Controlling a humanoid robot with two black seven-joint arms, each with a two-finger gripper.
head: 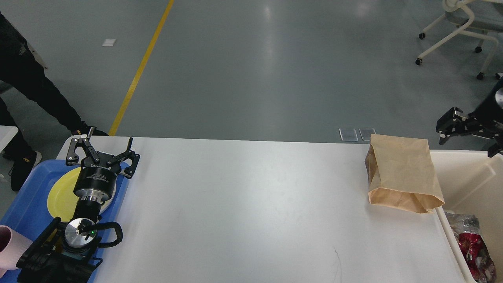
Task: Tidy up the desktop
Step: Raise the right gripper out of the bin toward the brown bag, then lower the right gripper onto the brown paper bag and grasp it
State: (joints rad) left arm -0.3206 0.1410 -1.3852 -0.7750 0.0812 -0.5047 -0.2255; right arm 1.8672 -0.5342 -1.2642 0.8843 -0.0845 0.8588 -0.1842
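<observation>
At the far left, the left gripper (pixel 103 151) is hovering over the blue tray (pixel 29 196) with its two fingers spread wide apart, holding nothing. The tray is sitting at the left end of the desktop (pixel 243 212) and is carrying one yellow plate (pixel 63 192), partly hidden under the gripper's body. One pink cup (pixel 10 251) is showing at the near left edge, beside the tray's near end; whether it is standing in the tray cannot be told.

The desktop, a white tabletop, is filling the middle of the view from the tray on the left to the bin on the right. One brown paper bag (pixel 401 173) is lying on its far right part, its right side touching the rim of the cream bin (pixel 467 177). The bin is holding crumpled wrappers (pixel 469 243), silver and red, at its near end; their number cannot be told.

The right gripper (pixel 452 127) is hanging in the air above the far side of the bin, just right of the bag and apart from it. It is holding nothing visible, and its fingers are spread apart.
</observation>
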